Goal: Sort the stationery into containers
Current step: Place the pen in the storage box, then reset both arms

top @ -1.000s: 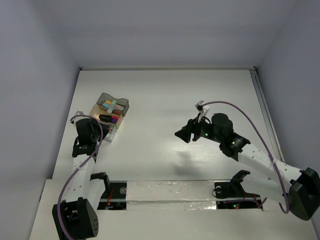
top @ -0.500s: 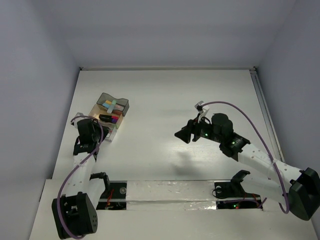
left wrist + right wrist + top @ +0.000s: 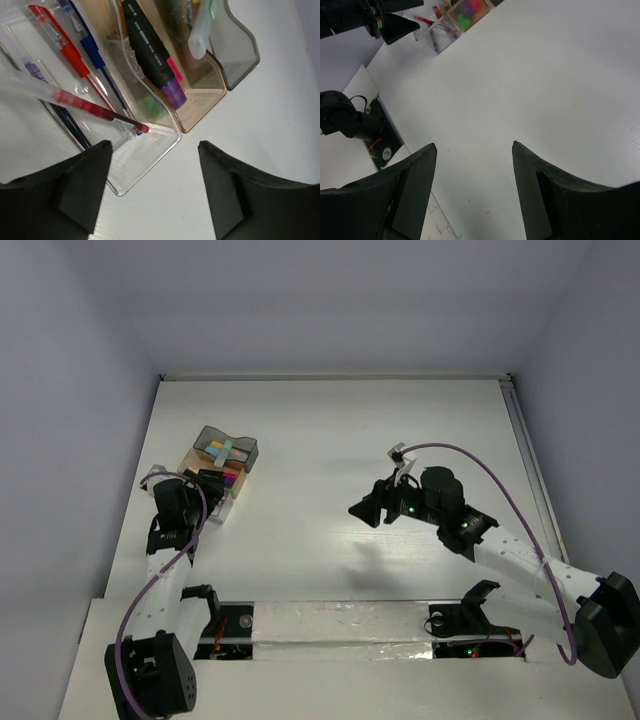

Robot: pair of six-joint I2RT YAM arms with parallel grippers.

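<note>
Red-ink pen lies diagonal in clear compartment, tip toward corner

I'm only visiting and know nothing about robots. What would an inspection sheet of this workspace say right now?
Surface: white table, faint specks.
Job's things: red pens and blue pen in the clear compartment; black marker in the tan compartment, pale-green highlighter next to it; grey compartment alongside.
Clutter: nothing seen.
Claws: left claw open over the clear compartment's corner; right claw open above bare table; both empty.
Cables: purple cable at right, another at left.
Surroundings: plain pale walls.
</note>
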